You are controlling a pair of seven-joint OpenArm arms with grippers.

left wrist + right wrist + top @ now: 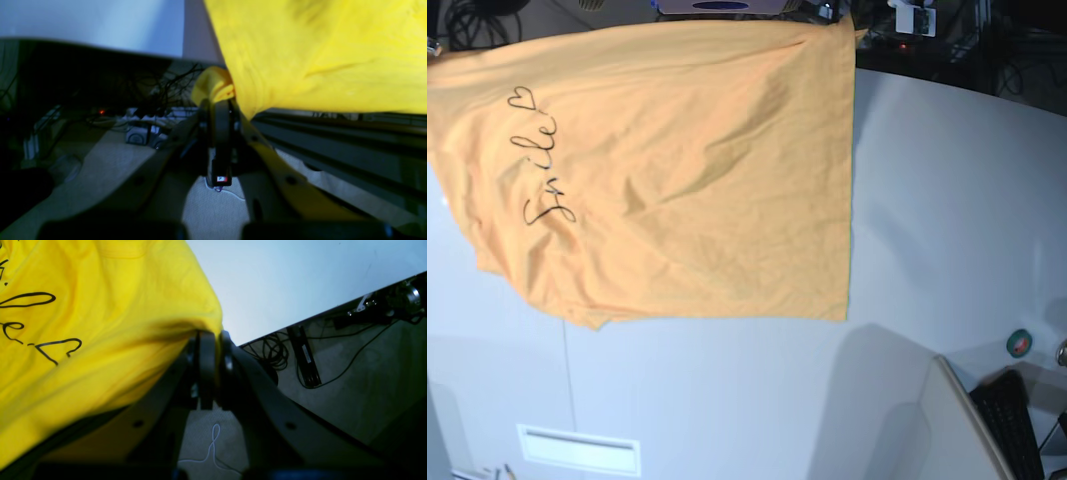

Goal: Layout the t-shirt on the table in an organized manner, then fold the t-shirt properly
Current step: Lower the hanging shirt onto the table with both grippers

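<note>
One light orange short-sleeved cotton t-shirt (677, 170) with thin black cursive lettering is hanging spread out above the big, smooth white-grey desk (947, 200), held up along its far edge, so most of the cloth is draping toward the near side with the lettering sitting at the left. Whether the lower hem is brushing the desk or hanging just clear of it, I cannot tell from here.

The left end effector (218, 96) is clenched on a bunched corner of the t-shirt, a small wad of fabric poking out past its tips. The right end effector (213, 336) is likewise clamped tight on a fold of the shirt's edge, close to the lettered side. Neither one shows clearly in the overhead view; only the two wrist views show them well.

My worry is the grips: each is holding only a small pinch of cloth right at the edge, so a quick swing or an uneven pull could be tugging one corner free, and the shirt would be dropping in a heap. If the two arms are lowering at different rates, the cloth could be landing skewed or doubled over on itself, since ripples are already running across the middle.

Counting up: one t-shirt, one desk, two end effectors, plus one dark keyboard (1012, 425) at the near right corner.
</note>
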